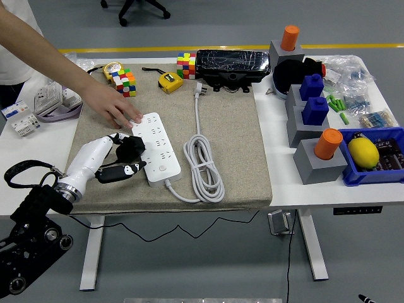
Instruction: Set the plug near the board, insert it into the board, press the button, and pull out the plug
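Touching the board [154, 147], the left hand [124, 158] curls beside it.

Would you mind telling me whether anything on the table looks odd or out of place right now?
Yes. A person's hand reaches in from the far left and presses on the far end of the white power strip, right beside the robot's left hand. The strip's own white cable lies loose, its plug unconnected on the beige mat.
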